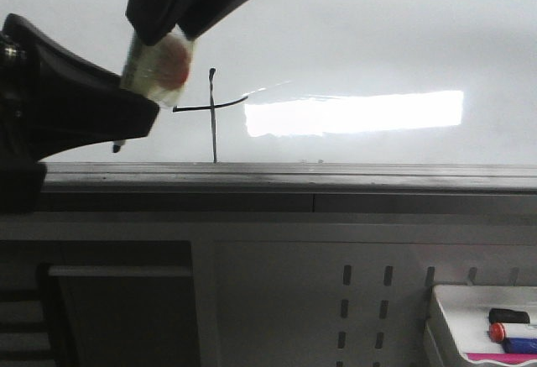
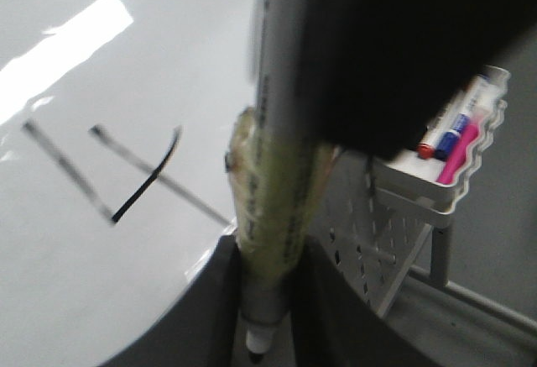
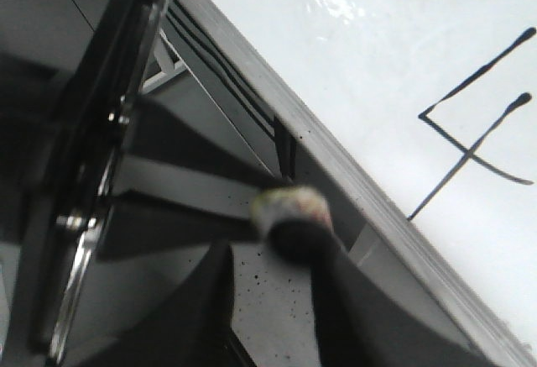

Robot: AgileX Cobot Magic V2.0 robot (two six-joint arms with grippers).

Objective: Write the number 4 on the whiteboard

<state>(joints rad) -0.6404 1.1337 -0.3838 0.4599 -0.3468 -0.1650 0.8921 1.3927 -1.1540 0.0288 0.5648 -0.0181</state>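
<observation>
The number 4 (image 3: 466,145) is drawn in thin black strokes on the whiteboard (image 3: 377,39). In the front view its bar and vertical stroke (image 1: 213,115) show on the whiteboard (image 1: 377,39); the slanted stroke is hidden behind the marker in my left gripper (image 1: 134,102). The left gripper (image 2: 267,308) is shut on a tape-wrapped marker (image 2: 273,191) with its bare tip pointing down, off the board's near edge. My right gripper (image 1: 178,33) comes in from above at the marker's upper end (image 1: 164,60). In the right wrist view its jaws stand apart (image 3: 262,254), one fingertip against the marker's end (image 3: 289,207).
A grey metal rail (image 1: 294,178) runs along the board's near edge. A white tray (image 1: 445,317) of spare markers (image 1: 512,332) hangs on a perforated panel at the lower right, and also shows in the left wrist view (image 2: 419,186). Bright glare (image 1: 352,113) lies on the board.
</observation>
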